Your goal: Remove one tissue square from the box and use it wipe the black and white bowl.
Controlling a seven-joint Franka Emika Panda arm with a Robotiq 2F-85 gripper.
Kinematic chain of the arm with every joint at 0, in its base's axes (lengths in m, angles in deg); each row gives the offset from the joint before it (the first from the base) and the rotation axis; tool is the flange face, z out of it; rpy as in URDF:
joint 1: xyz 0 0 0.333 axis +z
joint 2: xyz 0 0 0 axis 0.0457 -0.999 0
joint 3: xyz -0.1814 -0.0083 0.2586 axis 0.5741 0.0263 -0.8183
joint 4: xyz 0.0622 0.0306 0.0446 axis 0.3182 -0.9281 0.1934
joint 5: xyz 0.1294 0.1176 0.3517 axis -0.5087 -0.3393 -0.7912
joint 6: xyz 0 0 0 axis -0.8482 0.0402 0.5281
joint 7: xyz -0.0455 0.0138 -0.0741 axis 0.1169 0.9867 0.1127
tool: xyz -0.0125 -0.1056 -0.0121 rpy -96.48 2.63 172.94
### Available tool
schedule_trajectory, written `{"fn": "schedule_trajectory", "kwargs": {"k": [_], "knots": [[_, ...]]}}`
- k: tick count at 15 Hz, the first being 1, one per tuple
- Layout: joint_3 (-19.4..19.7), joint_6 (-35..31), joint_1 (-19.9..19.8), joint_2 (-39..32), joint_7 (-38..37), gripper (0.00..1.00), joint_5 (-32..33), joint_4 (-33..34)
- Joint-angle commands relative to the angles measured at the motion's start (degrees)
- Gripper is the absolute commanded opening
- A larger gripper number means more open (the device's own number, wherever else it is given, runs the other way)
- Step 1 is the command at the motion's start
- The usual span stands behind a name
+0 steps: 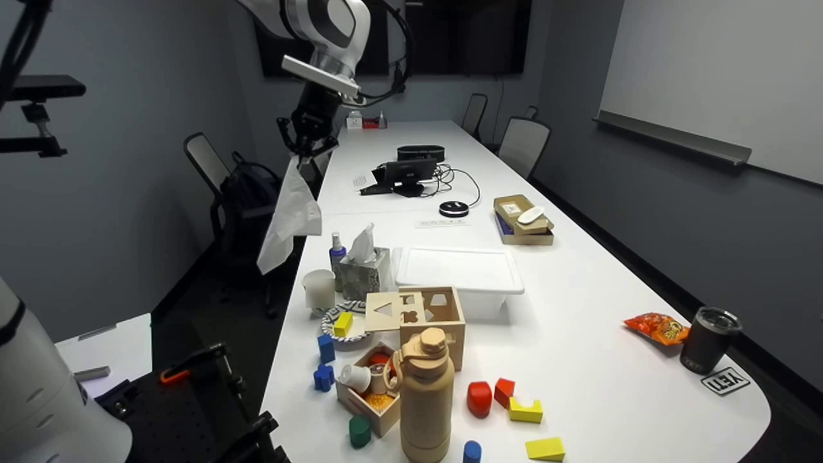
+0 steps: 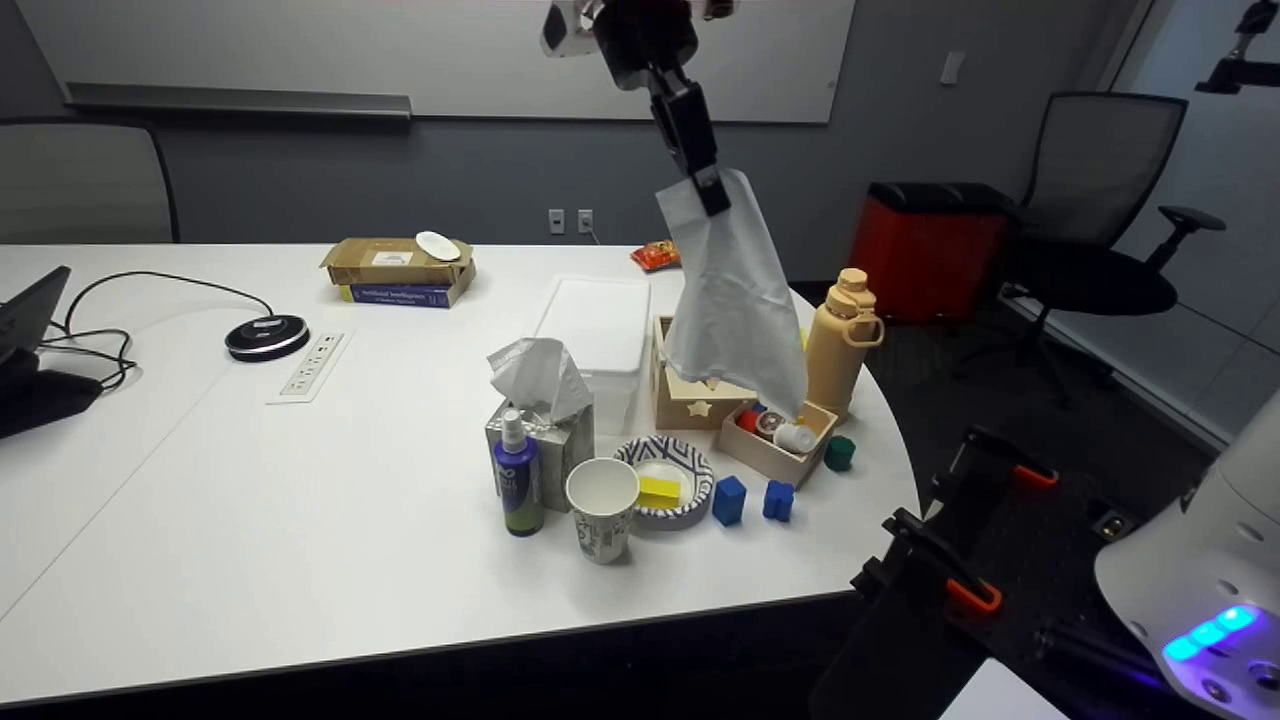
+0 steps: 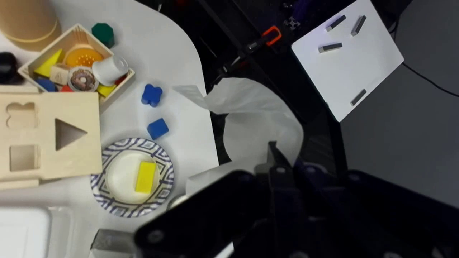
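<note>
One round dark-and-white patterned bowl (image 3: 165, 175) on the white table (image 2: 350, 520), one yellow oblong block (image 3: 145, 177) inside, two small blue blocks (image 3: 157, 128) near it. One silvery-grey upright tissue box (image 2: 570, 455), one white tissue (image 2: 540, 375) poking from its top. One black gripper (image 2: 713, 200), its fingers pinched narrow on the upper part of one thin white paper sheet (image 2: 730, 300), which hangs in the air, apart from the bowl.

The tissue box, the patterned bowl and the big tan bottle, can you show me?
Tissue box (image 2: 569, 462), in an exterior view: on its silvery side.
Patterned bowl (image 3: 166, 179), in the wrist view: on its rim.
Big tan bottle (image 1: 427, 404), in an exterior view: on its body.
</note>
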Motion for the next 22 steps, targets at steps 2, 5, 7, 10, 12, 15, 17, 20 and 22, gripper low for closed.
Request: {"fn": "schedule_trajectory", "kwargs": {"k": [2,5,7,10,12,15,17,20,22], "knots": [[2.5,-15.0,-1.1,6.0,-5.9,0.00,-1.2,-17.2],[3.0,-29.6,-1.2,2.7,-8.3,0.00,-3.6,-23.8],[2.7,-39.6,-1.0,-0.2,-9.3,0.00,-4.2,-27.0],[2.3,-52.5,-0.7,-5.7,-11.9,0.00,-3.4,-28.1],[2.7,-59.3,-0.1,-8.9,-14.7,0.00,-1.2,-27.4],[4.5,-67.2,0.9,-12.8,-19.7,0.00,3.6,-26.5],[6.0,-70.2,1.8,-15.1,-22.9,0.00,7.3,-26.2],[9.5,-73.0,4.2,-18.4,-27.5,0.00,13.2,-26.7],[11.9,-74.1,5.9,-20.7,-30.2,0.00,16.7,-26.8]]}}
